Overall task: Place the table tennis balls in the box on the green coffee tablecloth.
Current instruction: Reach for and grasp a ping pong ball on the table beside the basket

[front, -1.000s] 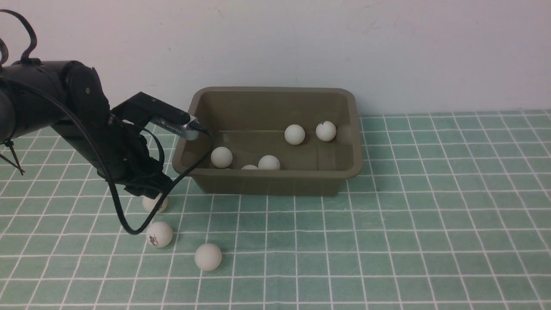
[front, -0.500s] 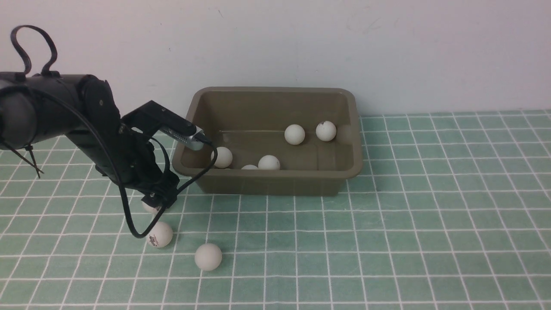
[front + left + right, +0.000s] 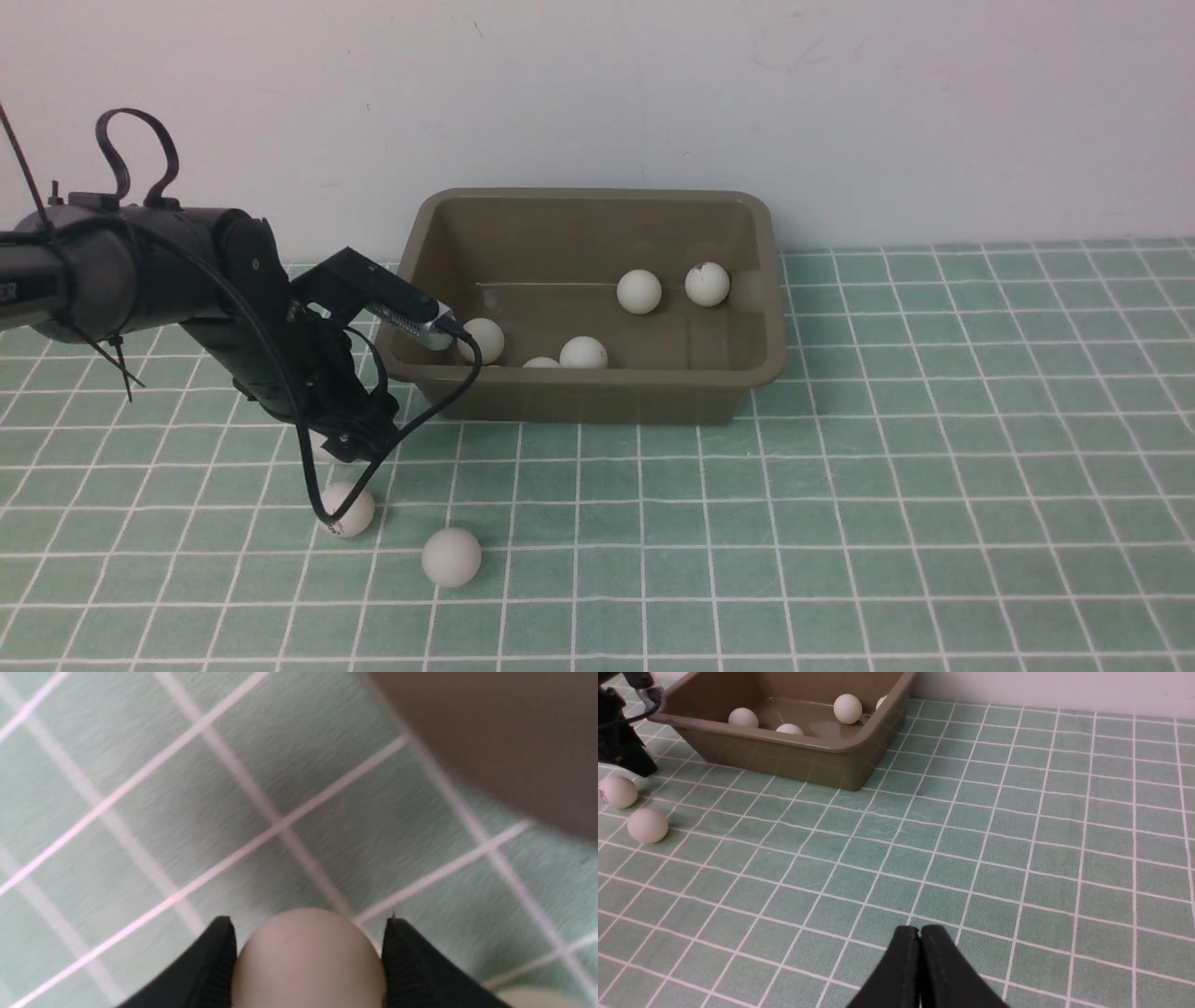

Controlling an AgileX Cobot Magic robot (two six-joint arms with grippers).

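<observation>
The olive-brown box [image 3: 597, 397] stands on the green checked tablecloth [image 3: 840, 485] and holds several white table tennis balls [image 3: 639, 291]. Two more balls lie on the cloth in front of its left corner, one with a logo [image 3: 347, 509] and one plain [image 3: 452, 556]. My left gripper [image 3: 353, 443] is low over the cloth beside the box's left front corner. In the left wrist view it [image 3: 308, 921] is shut on a white ball [image 3: 308, 961], which is almost hidden in the front view. My right gripper [image 3: 920, 933] is shut and empty, low over the cloth.
A white wall runs behind the box. The left arm's black cable [image 3: 313, 485] hangs down onto the logo ball. In the right wrist view the box [image 3: 784, 760] and the two loose balls [image 3: 647, 825] lie far off at the left.
My left arm has sunk lower and shifted right. Its gripper has come down over the ball nearest the box's corner, which now sits between its fingers. The other balls have not moved.
</observation>
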